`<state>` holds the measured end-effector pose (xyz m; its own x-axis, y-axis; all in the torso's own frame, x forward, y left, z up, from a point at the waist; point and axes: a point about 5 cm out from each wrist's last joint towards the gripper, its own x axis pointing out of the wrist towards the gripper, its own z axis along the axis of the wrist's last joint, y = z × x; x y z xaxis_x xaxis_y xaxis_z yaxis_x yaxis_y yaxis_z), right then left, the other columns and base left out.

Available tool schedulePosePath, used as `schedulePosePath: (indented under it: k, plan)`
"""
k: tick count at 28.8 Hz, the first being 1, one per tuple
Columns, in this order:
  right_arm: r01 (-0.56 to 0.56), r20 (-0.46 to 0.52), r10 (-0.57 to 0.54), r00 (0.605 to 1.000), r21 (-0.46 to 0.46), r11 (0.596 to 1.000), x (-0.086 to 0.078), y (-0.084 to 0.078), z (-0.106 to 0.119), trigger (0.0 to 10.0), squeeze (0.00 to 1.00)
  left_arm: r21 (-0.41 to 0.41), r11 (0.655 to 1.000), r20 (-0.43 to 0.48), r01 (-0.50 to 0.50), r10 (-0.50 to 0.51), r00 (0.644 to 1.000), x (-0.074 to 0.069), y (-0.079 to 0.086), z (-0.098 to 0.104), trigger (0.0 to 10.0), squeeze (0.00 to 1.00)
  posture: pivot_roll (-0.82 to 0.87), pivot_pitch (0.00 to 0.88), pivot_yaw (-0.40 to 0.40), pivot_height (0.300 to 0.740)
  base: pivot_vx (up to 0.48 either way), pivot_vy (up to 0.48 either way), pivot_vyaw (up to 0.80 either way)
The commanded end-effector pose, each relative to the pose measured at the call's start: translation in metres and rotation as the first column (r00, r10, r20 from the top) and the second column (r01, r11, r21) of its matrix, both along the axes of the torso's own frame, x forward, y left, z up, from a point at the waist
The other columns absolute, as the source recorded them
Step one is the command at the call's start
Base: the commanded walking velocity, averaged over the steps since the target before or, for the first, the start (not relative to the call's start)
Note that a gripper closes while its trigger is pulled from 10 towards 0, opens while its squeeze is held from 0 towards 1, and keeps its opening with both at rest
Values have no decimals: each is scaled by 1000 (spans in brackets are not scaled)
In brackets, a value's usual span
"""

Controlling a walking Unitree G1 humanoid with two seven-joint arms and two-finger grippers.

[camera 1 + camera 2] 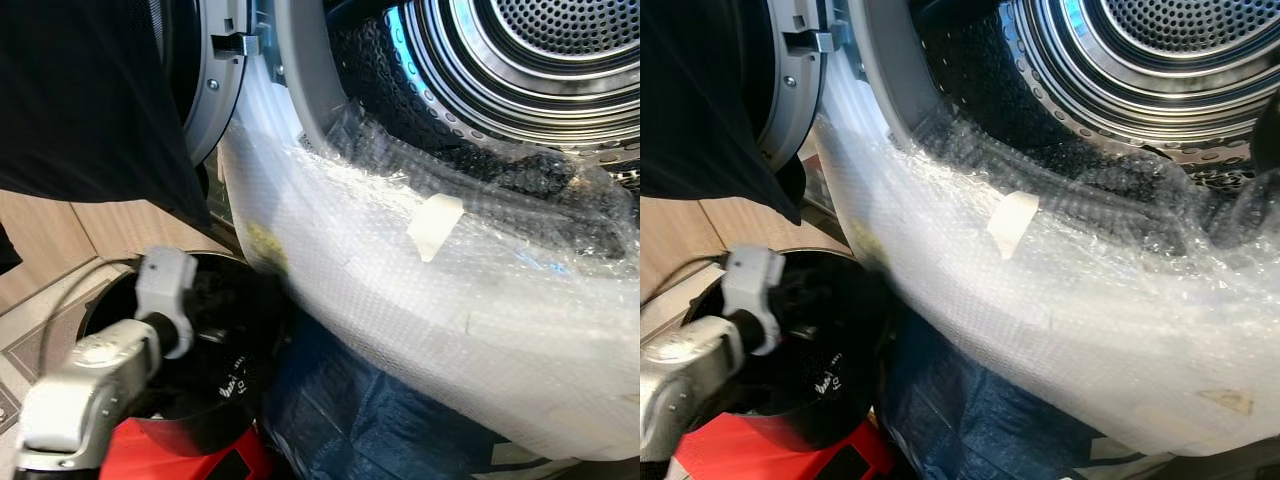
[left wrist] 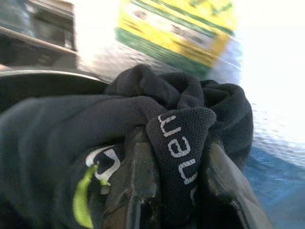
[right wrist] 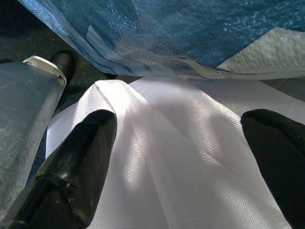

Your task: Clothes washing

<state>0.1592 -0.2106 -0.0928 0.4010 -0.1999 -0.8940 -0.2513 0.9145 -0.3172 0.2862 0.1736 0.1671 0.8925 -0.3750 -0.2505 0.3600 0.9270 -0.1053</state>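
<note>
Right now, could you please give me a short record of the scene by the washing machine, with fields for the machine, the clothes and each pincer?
machine: drum open, door rim wrapped in bubble wrap with a piece of tape
basket: black tub on the floor below the door
left pincer: shut on a black garment with white lettering, down at the tub
right pincer: open, fingers apart over white cloth
nearby: blue bag under the door
</note>
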Motion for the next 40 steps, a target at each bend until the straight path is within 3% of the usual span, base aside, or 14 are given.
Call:
schedulePosePath:
  k: [1, 4, 5, 8, 9, 14, 27, 36, 37, 38, 39, 40]
  plan:
    - [8, -15, -8, 1000, 1, 1000, -7, -3, -2, 10000, 0, -6, 1000, -10, 3, -3, 1000, 0, -3, -6, 10000, 0, 117, 112, -83, 740, 0, 0, 0]
    - [9, -21, -9, 1000, -4, 1000, -10, -5, -3, 10000, 0, -19, 1000, -21, -17, 16, 1000, 1, -3, -9, 10000, 0, 110, 105, -82, 740, 0, 0, 0]
    - [3, -28, -3, 1000, -6, 1000, -12, -6, -3, 10000, 0, -15, 1000, -21, -14, 14, 1000, 2, -3, -10, 10000, 1000, 105, 102, -82, 740, 0, 0, 0]
    - [0, -35, 0, 999, -8, 1000, -14, -7, -4, 10000, 0, -3, 999, -9, -42, 42, 999, 7, 0, -7, 10000, 918, 101, 94, -84, 740, 0, 0, 0]
    - [-2, -36, 2, 999, -9, 1000, -14, -7, -4, 10000, 0, 4, 999, -6, -50, 50, 999, 8, 1, -7, 10000, 0, 98, 86, -82, 740, 0, 0, 0]
    - [-10, -36, 10, 999, -9, 1000, -14, -7, -4, 10000, 0, 19, 998, -21, -61, 61, 998, 7, 2, -10, 10000, 0, 101, 70, -80, 740, 0, 0, 0]
    - [-46, -16, 46, 999, 0, 999, -3, -1, -1, 10000, 0, 45, 995, -191, -93, 100, 976, -3, 6, -30, 10000, 0, 118, 56, -74, 740, 0, 0, 0]
    - [-58, -31, 58, 998, 2, 998, -8, 0, -3, 10000, 0, 57, 994, -264, -98, 110, 958, -11, 4, -42, 10000, 0, 124, 65, -77, 740, 0, 0, 0]
    - [-55, -33, 55, 998, 4, 998, -9, 0, -3, 10000, 0, 45, 994, -268, -97, 105, 958, -11, 3, -42, 7608, 0, 122, 73, -79, 740, 0, 0, 0]
    - [-53, -34, 53, 998, 5, 999, -9, 0, -4, 10000, 0, 36, 995, -271, -96, 102, 957, -11, 2, -42, 7608, 0, 122, 73, -79, 740, 0, 0, 0]
    - [-48, -35, 49, 998, 5, 999, -9, 0, -4, 10000, 0, 31, 996, -276, -80, 85, 957, -11, 1, -42, 0, 0, 121, 72, -77, 740, 0, 0, 0]
    - [-48, -35, 49, 998, 5, 999, -9, 0, -4, 10000, 0, 31, 996, -276, -80, 85, 957, -11, 1, -42, 0, 0, 121, 72, -77, 740, 0, 0, 0]
